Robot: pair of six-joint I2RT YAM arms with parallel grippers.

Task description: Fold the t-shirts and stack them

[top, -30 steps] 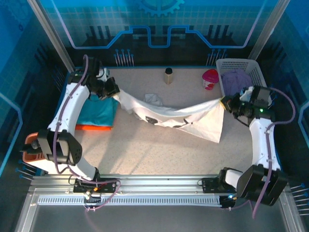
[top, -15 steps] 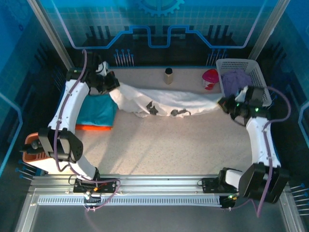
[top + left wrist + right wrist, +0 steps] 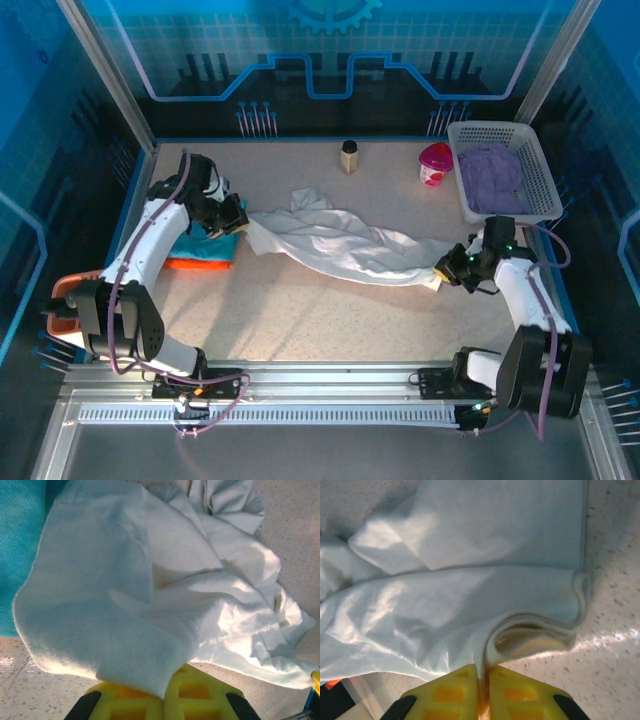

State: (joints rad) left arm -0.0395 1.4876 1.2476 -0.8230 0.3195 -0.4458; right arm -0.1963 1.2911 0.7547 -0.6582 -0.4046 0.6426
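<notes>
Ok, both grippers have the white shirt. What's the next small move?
Probably open the right gripper to let go of the shirt and keep the left gripper shut. Each is shut on an edge of the white shirt, which lies bunched and wrinkled on the table between them.

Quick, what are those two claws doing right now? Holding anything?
The left gripper is closed on one end of the white t-shirt.
The right gripper is closed on the other end of the same shirt.
</notes>
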